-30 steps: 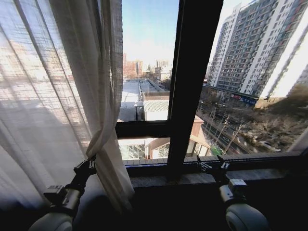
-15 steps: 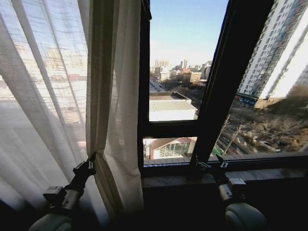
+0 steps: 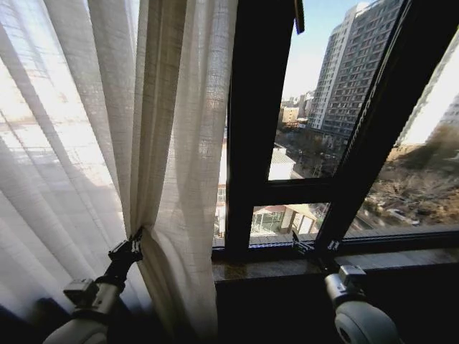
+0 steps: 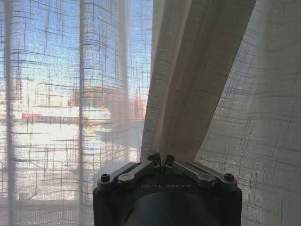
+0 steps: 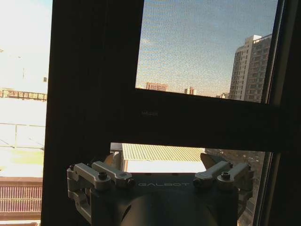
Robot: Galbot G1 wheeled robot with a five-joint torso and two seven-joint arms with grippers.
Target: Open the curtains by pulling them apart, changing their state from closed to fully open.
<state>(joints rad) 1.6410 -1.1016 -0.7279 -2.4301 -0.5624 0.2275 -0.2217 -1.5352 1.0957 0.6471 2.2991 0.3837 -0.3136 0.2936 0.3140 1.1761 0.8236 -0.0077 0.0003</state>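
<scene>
Head view: left hand [image 3: 133, 239] raised, clamped on bunched curtains [image 3: 179, 165]; right hand [image 3: 305, 246] spread apart.

Dark window frame [image 3: 254, 107], stone sill [image 3: 287, 266], high-rise [image 3: 351, 64] outside.

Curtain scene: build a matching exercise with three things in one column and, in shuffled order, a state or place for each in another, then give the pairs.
Things:
1. left tool
2. right tool
3. curtain

States:
A. open, holding nothing, by the window sill
B. bunched into a hanging bundle on the left of the window
C. shut on a fold of fabric

Pairs: 1-C, 2-A, 3-B
</scene>
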